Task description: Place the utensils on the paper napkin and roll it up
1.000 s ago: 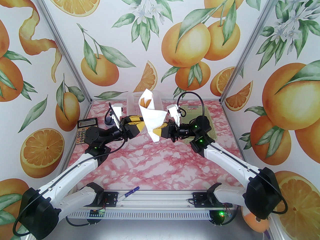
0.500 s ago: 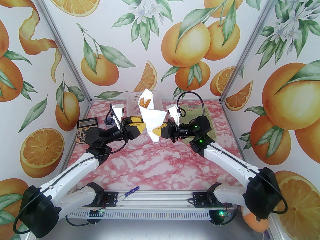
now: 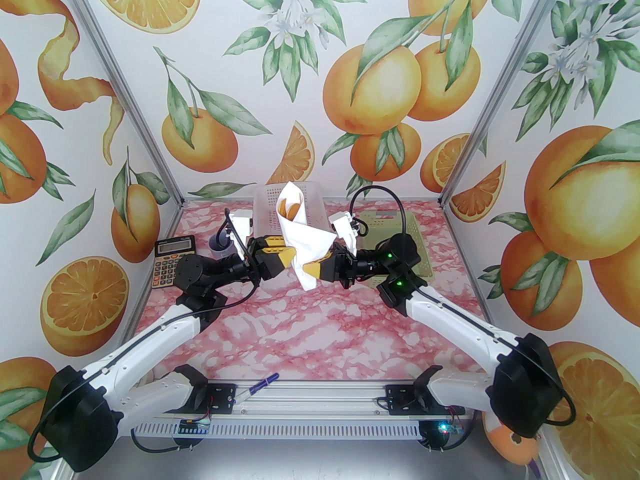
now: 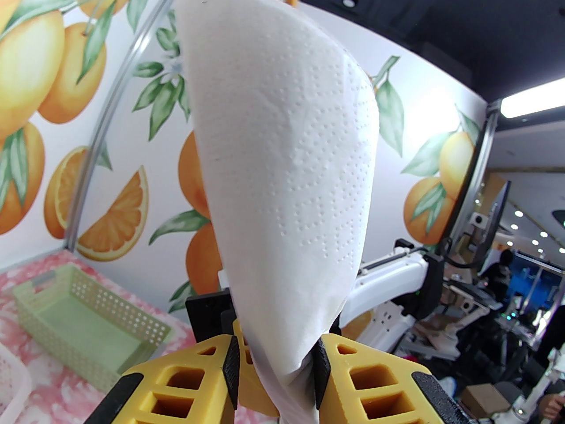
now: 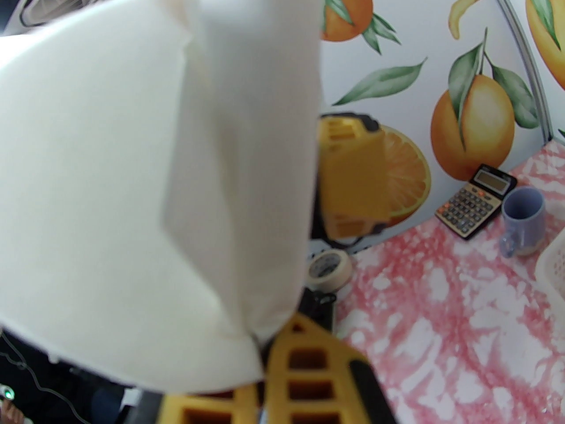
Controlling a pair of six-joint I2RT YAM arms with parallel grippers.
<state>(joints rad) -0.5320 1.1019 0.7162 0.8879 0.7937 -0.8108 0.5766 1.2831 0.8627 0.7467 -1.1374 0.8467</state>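
**A:** Biggest first. Where is everything over the table (image 3: 310,328)?

**B:** The paper napkin (image 3: 306,240) is off the surface. It hangs in the air above the middle, toward the far edge, wrapped into a cone.

**A:** Which way does its long axis run?

**B:** Nearly upright, leaning slightly, with the wide mouth up and the narrow tail down.

**A:** And the claws?

**B:** The right gripper (image 3: 314,269) is clamped on the tail's tip from the right. The left gripper (image 3: 286,257) reaches in from the left, just above it. In the left wrist view its pads (image 4: 231,360) press the paper from both sides, so it is pinching too.

**A:** The utensils (image 3: 289,207)?

**B:** Their orange-brown ends poke out of the cone's mouth. The handles are hidden inside.

**A:** What does the next move depend on?

**B:** I'd guess a tightening twist about that upright axis. Both claws sit at the tail and neither is near the mouth, so the top could loosen.
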